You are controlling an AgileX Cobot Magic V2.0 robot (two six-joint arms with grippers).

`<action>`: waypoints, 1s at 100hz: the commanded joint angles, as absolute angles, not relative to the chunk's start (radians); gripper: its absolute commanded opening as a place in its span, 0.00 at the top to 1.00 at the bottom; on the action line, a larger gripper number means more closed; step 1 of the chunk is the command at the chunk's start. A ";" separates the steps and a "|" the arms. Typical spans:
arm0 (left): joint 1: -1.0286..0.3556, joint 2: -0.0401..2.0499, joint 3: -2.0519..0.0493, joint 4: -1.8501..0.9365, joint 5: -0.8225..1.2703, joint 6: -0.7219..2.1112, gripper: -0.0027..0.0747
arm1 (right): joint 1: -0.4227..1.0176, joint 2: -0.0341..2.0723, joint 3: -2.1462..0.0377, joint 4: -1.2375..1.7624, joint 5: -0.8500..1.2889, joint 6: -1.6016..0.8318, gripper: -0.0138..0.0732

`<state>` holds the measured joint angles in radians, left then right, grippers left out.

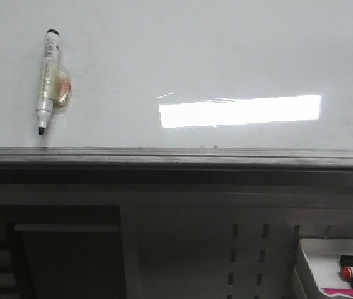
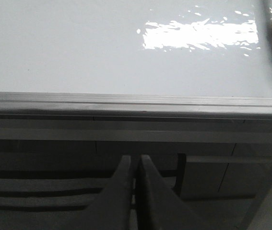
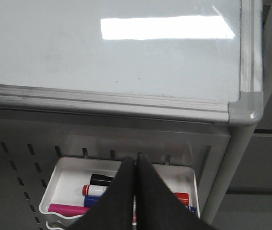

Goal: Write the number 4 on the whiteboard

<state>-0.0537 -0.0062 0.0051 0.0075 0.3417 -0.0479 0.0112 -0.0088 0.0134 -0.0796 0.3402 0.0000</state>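
Whiteboard (image 2: 78, 52) beyond closed left fingers (image 2: 121, 191), apart, marker (image 1: 47, 81) lying on it

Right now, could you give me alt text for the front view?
A black-tipped white marker lies uncapped on a blank glossy whiteboard, left of a bright light reflection. Below its grey rail, a white tray holds more markers.

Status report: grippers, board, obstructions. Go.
Left gripper shut, empty. Right gripper shut, empty, over tray. Whiteboard blank, no 4. Marker lying on board, uncapped. Nothing blocking.
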 commanded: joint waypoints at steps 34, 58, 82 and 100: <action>-0.052 -0.032 0.037 0.000 0.294 -0.048 0.99 | 0.005 -0.024 0.035 -0.090 0.323 0.000 0.92; -0.052 -0.032 0.037 0.011 0.292 -0.048 0.99 | 0.005 -0.024 0.035 -0.090 0.318 0.000 0.92; -0.052 -0.032 0.037 0.072 0.273 -0.042 0.99 | 0.005 -0.024 0.035 -0.090 0.246 0.000 0.92; -0.052 -0.032 0.037 0.074 0.223 -0.042 0.99 | 0.005 -0.024 0.035 -0.090 0.178 0.000 0.92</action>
